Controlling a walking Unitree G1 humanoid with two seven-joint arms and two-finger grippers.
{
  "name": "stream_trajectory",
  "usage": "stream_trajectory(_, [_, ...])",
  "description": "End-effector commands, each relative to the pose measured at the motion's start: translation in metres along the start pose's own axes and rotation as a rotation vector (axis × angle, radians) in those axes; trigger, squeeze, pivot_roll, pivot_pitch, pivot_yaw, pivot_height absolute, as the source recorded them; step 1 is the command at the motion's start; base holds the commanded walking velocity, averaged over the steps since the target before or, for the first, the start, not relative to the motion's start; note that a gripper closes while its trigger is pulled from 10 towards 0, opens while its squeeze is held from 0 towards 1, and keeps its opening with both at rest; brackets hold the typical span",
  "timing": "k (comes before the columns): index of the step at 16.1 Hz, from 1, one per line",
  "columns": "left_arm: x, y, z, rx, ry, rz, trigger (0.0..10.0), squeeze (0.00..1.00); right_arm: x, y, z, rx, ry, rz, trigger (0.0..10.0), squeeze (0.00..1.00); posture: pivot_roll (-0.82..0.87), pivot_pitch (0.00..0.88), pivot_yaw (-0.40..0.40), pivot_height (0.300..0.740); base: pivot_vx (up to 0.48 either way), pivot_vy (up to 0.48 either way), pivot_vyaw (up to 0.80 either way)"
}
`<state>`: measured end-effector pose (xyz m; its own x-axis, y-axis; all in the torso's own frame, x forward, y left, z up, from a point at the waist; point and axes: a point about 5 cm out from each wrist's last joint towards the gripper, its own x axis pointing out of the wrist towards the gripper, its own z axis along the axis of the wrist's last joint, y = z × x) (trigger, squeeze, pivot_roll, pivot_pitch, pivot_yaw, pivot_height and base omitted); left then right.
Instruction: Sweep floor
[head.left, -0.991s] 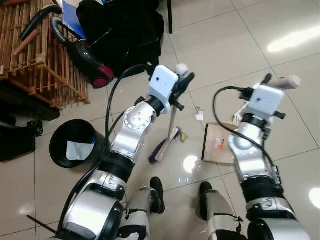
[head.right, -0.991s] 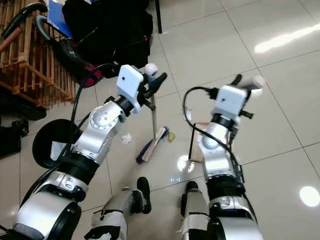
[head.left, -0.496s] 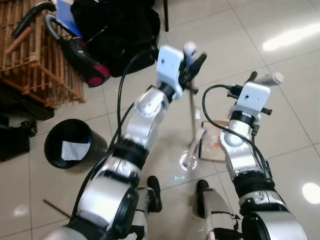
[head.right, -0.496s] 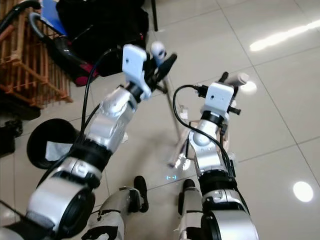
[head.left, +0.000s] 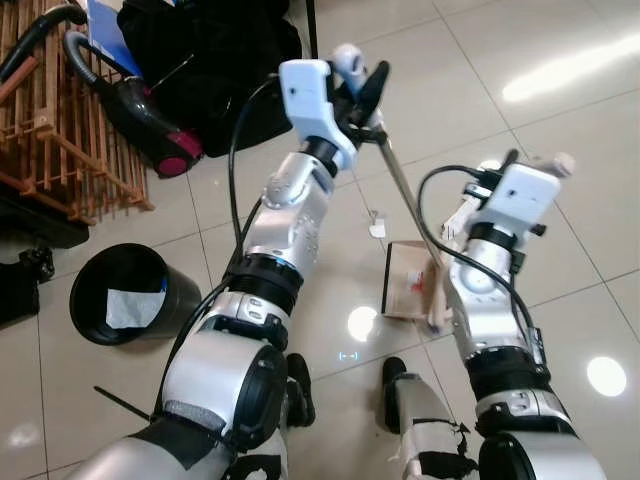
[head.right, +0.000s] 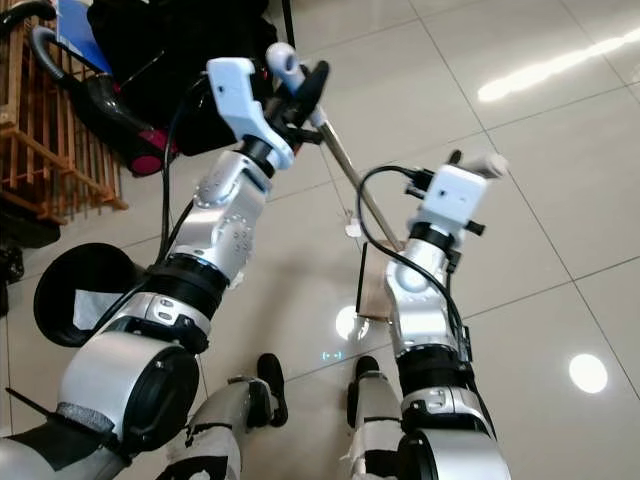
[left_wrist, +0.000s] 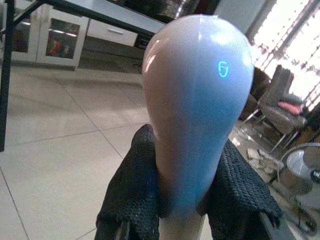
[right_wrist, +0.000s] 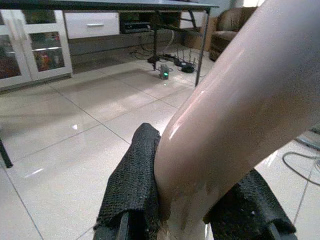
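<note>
My left gripper (head.left: 358, 72) is raised high and shut on the white rounded top of the broom (head.left: 405, 195). The thin handle slants down to the right toward the brown dustpan (head.left: 405, 290) on the tiles. The broom head is mostly hidden behind my right forearm at the pan's edge. My right gripper (head.left: 535, 163) is shut on the dustpan's upright pale handle (right_wrist: 225, 115). In the left wrist view the black fingers (left_wrist: 132, 200) clamp the broom's knob (left_wrist: 197, 100). A small white paper scrap (head.left: 377, 228) lies on the floor just beyond the pan.
A black waste bin (head.left: 95, 320) with white paper inside stands on my left. Behind it are a wooden slatted rack (head.left: 50, 110), a black-and-red vacuum cleaner (head.left: 150, 115) and a black bag (head.left: 210, 50). Pale tiled floor stretches to the right and ahead.
My left arm swung the broom to the right, carrying its head from the tiles left of the dustpan up to the pan. The right arm kept hold of the pan's handle. The camera shifted slightly.
</note>
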<state>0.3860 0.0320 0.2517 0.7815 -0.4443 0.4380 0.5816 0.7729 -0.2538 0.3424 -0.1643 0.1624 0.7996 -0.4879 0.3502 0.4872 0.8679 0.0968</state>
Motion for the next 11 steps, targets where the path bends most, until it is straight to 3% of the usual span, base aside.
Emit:
stream_trajectory(1, [0.006, -0.012, 0.000, -0.073, -0.020, -0.034, 10.0, 0.00, -0.021, 0.000, -0.029, 0.015, 0.182, 0.014, 10.0, 0.00, 0.03, 0.330, 0.094, 0.740, 0.000, 0.000, 0.00])
stream_trajectory(5, [0.006, -0.011, 0.024, 0.123, -0.022, -0.224, 10.0, 0.00, -0.014, -0.011, -0.027, 0.009, 0.183, 0.022, 10.0, 0.00, 0.02, 0.274, 0.075, 0.740, 0.000, 0.000, 0.00])
stream_trajectory(7, [0.003, -0.005, 0.052, 0.250, -0.040, -0.326, 10.0, 0.00, -0.010, -0.016, -0.027, 0.004, 0.184, 0.023, 10.0, 0.00, 0.03, 0.264, 0.065, 0.740, 0.000, 0.000, 0.00])
stream_trajectory(9, [-0.004, 0.001, 0.081, 0.320, -0.051, -0.390, 10.0, 0.00, -0.013, -0.021, -0.029, 0.000, 0.196, 0.026, 10.0, 0.00, 0.05, 0.233, 0.056, 0.740, 0.000, 0.000, 0.00])
stream_trajectory(11, [-0.014, 0.006, 0.092, 0.403, -0.027, -0.418, 10.0, 0.00, -0.019, -0.025, -0.033, -0.008, 0.209, 0.031, 10.0, 0.00, 0.05, 0.226, 0.054, 0.740, 0.000, 0.000, 0.00])
